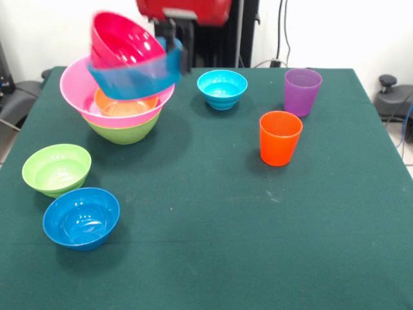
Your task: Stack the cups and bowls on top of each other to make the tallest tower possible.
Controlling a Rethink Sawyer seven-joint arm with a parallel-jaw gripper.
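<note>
Green tabletop [213, 213] carrying bowls and cups. Tower [119, 106] as landmark, at upper left of the front view: large lime green bowl [122, 132] at base, huge pink bowl [77, 90] nested in it, orange bowl [122, 106] inside the pink. Above these, a blurred translucent blue bowl [135, 77] tilted, with a magenta-red bowl [119, 39] tipped over it, leaning left, both raised off the orange bowl's rim.

Tool [173, 45] just right of the tower's top, dark, at the blue bowl's right rim beneath the red arm housing [184, 10]; closed on that rim, holding the bowl.

Right of the tower, well apart: small cyan bowl [222, 88], upright. Farther right, purple cup [302, 90], upright. Below and left of the purple cup, near it but apart, orange cup [280, 137], upright.

Below the tower, toward the view's lower left: second lime green bowl [57, 169], upright, open side up. Just below that, nearly touching, blue bowl [81, 217], also open side up.

2 cups and 3 loose bowls standing clear of the tower; 5 bowls in or over it.
</note>
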